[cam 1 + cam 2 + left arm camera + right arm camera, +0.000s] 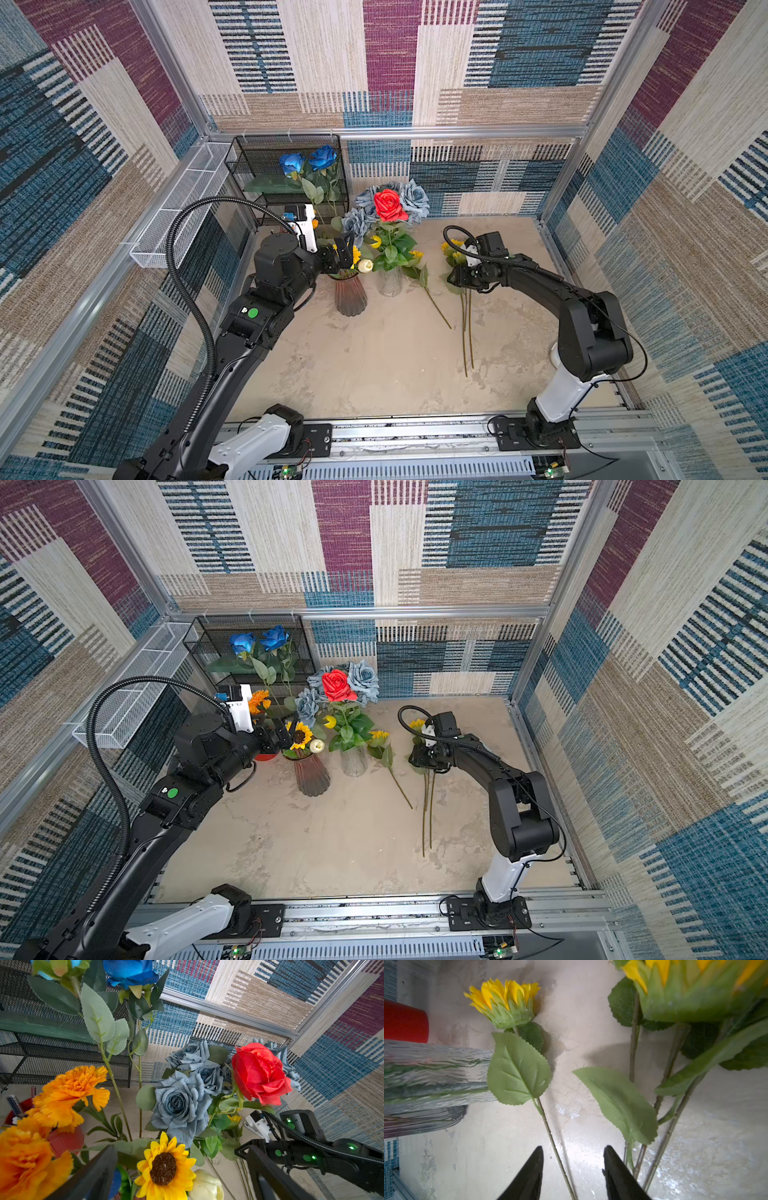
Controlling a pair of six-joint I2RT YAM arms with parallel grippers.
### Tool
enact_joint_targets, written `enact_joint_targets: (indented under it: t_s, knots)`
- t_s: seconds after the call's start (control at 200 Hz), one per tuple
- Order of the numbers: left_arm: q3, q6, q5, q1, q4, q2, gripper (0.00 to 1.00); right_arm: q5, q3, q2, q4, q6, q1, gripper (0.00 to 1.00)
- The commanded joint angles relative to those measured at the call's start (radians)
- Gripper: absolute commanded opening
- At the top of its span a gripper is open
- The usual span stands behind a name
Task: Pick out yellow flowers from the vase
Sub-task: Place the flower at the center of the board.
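Observation:
A sunflower [166, 1167] with yellow petals stands in the ribbed reddish vase [350, 295], next to a pale cream tulip [205, 1186]. My left gripper [179, 1150] is open, a finger on either side of this bloom, touching nothing I can see. In both top views it hovers at the vase mouth [291, 733]. Four sunflowers lie on the table: one [506, 1001] beside the clear vase [391, 282], three [451, 251] under my right arm. My right gripper [573, 1148] is open low over the table. The lone sunflower's stem [554, 1147] lies clear of its fingers.
The clear vase holds a red rose [388, 205], grey-blue roses [413, 197] and a small yellow bloom [376, 242]. Orange flowers [259, 700] stand in a red pot behind the left gripper. Blue roses [307, 160], a black mesh rack [286, 174] and a white mesh basket [183, 208] are at the back left.

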Motion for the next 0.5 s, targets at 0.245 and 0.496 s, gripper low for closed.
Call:
enact_joint_targets:
  t_s: [0.245, 0.496]
  knots:
    - [-0.03, -0.02, -0.061, 0.001, -0.049, -0.04, 0.94, -0.055, -0.024, -0.087, 0.083, 0.026, 0.009, 0.52]
    - [-0.199, -0.044, -0.159, -0.081, 0.012, -0.132, 0.9, -0.081, -0.028, -0.086, 0.096, 0.032, 0.014, 0.53]
